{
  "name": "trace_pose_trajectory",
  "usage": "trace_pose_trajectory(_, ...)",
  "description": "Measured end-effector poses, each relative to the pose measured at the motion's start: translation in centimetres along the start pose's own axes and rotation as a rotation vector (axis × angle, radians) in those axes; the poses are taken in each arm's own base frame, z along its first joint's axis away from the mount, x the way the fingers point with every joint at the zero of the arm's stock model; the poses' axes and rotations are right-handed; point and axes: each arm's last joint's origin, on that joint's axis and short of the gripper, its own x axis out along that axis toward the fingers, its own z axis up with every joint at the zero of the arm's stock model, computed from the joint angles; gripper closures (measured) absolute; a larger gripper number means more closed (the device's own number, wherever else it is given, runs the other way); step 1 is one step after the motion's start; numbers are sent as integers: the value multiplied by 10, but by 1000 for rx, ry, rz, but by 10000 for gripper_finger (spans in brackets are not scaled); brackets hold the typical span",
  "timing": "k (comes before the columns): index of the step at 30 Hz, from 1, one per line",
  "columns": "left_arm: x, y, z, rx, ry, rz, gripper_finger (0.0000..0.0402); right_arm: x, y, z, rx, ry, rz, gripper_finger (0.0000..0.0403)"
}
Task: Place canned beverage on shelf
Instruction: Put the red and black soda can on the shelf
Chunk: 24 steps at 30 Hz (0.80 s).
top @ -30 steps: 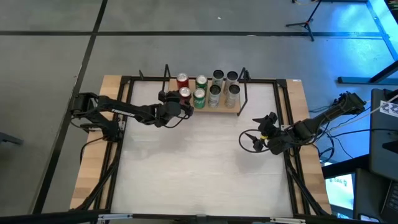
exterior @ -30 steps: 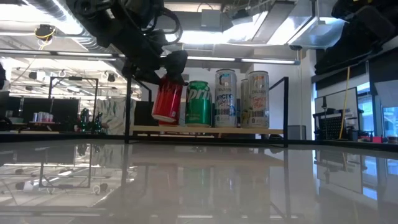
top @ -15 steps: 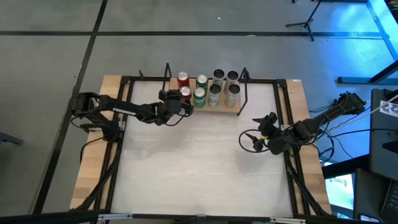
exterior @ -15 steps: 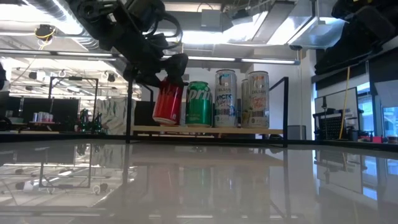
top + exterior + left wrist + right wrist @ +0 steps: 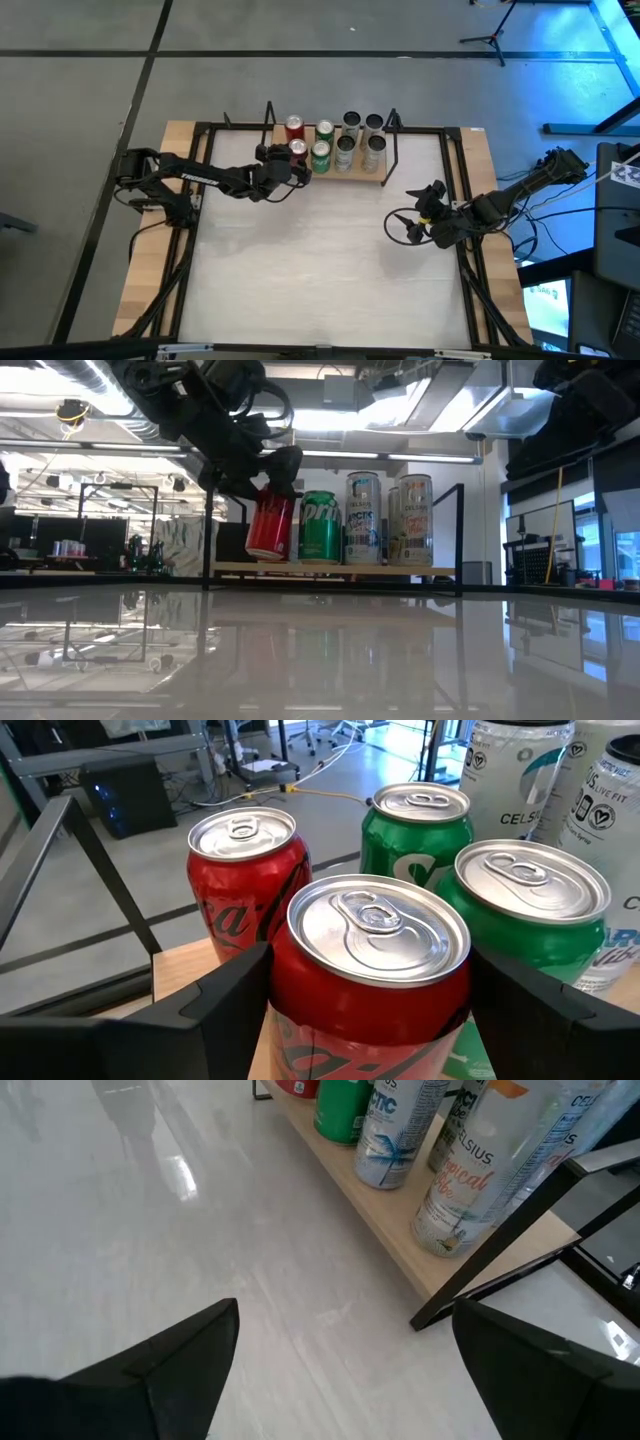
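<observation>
One red cola can (image 5: 375, 970), tilted in the left gripper (image 5: 283, 165), hangs over the shelf's (image 5: 330, 570) near-left corner, filling the front row; the right gripper (image 5: 408, 228) waits wide open.

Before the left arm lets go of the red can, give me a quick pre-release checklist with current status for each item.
1. Left end effector grips the red can: ok.
2. Can upright: not ok, tilted in the low view.
3. Can base resting on the shelf: cannot tell.
4. Clear of the green can beside it: cannot tell, very close.
5. Right end effector away from the shelf, open: ok.
</observation>
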Motion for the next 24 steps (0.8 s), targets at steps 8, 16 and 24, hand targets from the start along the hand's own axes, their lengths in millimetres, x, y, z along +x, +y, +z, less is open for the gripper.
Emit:
trace_pose_trajectory(8, 0, 1, -1, 19, 9, 9, 121, 0, 0, 0, 0, 0, 0, 40)
trace_pose_trajectory(16, 0, 1, -2, 28, 15, 13, 97, 0, 0, 0, 0, 2, 3, 40)
trace_pose_trajectory(24, 0, 1, -1, 25, 15, 9, 55, 0, 0, 0, 1, 2, 3, 40)
